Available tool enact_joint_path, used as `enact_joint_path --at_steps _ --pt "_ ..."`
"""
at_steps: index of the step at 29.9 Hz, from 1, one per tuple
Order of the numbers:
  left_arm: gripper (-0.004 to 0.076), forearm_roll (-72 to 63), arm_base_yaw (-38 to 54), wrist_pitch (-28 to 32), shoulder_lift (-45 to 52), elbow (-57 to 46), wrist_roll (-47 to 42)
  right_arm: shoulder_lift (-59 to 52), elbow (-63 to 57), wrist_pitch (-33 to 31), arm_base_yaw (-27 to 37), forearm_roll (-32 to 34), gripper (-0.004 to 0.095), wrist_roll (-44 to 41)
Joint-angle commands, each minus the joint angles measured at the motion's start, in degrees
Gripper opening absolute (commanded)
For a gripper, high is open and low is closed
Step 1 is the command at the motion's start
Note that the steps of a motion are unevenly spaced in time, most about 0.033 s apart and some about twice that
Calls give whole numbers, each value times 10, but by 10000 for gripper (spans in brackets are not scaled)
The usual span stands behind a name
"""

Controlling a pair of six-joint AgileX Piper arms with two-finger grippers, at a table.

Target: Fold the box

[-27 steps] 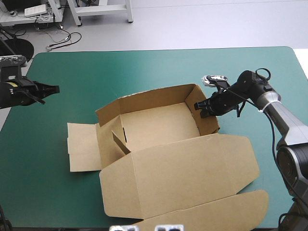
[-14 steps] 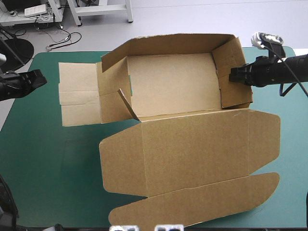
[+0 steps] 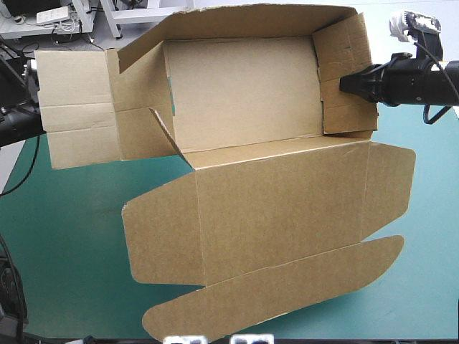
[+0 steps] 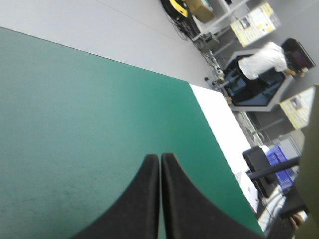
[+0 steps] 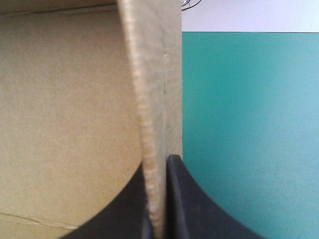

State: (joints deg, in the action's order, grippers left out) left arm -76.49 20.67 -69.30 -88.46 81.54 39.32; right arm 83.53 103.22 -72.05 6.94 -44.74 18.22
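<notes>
Clamping the right wall of the brown box (image 3: 280,208), the right gripper (image 3: 346,83) held it raised — the left gripper (image 4: 160,158), clenched empty, hung over the teal-green cover (image 4: 75,99).

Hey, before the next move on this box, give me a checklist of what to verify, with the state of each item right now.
1. Right gripper holds the box by its right wall: ok, shut on the board's edge.
2. Left gripper free: ok, shut, holding nothing, over the bare table.
3. Left flap raised and tucked: not ok, it spreads outward.
4. Lid open: ok, flat on the near side.
5. Box bottom resting on the table: no, it is raised off it.
</notes>
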Motion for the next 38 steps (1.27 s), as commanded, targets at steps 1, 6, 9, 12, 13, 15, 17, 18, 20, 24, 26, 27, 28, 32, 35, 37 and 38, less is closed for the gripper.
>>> enact_joint_path --at_steps 1,6,9,12,13,15,17,18,20,24,26,27,28,32,35,37,38 --pt "0 -68 -38 -47 40 19 4 -19 18 28 -7 -10 -13 -12" --pt "0 -75 -62 -47 63 19 4 -14 18 49 -11 19 -13 -27" --pt "0 -76 -77 -47 77 19 4 -7 18 55 -11 10 -12 -27" --pt "0 -78 -92 -47 85 19 3 -4 18 67 -11 10 -12 -27" --pt "0 -80 -98 -47 85 19 3 -3 17 77 -11 10 -12 -27" --pt "0 -87 -110 -47 86 19 3 -1 17 83 -11 10 -12 -26" --pt "0 -90 -121 -47 86 19 3 4 17 83 -11 17 -12 -25" --pt "0 -90 -125 -47 86 19 3 7 17 83 -11 23 -12 -25" --pt "0 -88 -131 -47 86 19 3 12 17 83 -11 32 -12 -25" --pt "0 -88 -135 -47 87 19 3 23 17 85 -11 37 -10 -10" --pt "0 -88 -135 -47 90 19 3 28 17 88 -11 38 -9 1" --pt "0 -88 -135 -47 90 19 3 29 17 92 -11 38 -10 7" --pt "0 -88 -135 -47 91 19 3 31 17 95 -11 38 -10 12" --pt "0 -86 -136 -47 91 19 3 43 17 102 -11 38 -10 31" --pt "0 -85 -136 -47 91 19 3 52 17 102 -11 38 -9 42" --pt "0 -85 -138 -47 91 19 3 58 17 102 -11 35 -9 42" --pt "0 -84 -140 -47 91 19 3 60 17 103 -11 31 -9 42"
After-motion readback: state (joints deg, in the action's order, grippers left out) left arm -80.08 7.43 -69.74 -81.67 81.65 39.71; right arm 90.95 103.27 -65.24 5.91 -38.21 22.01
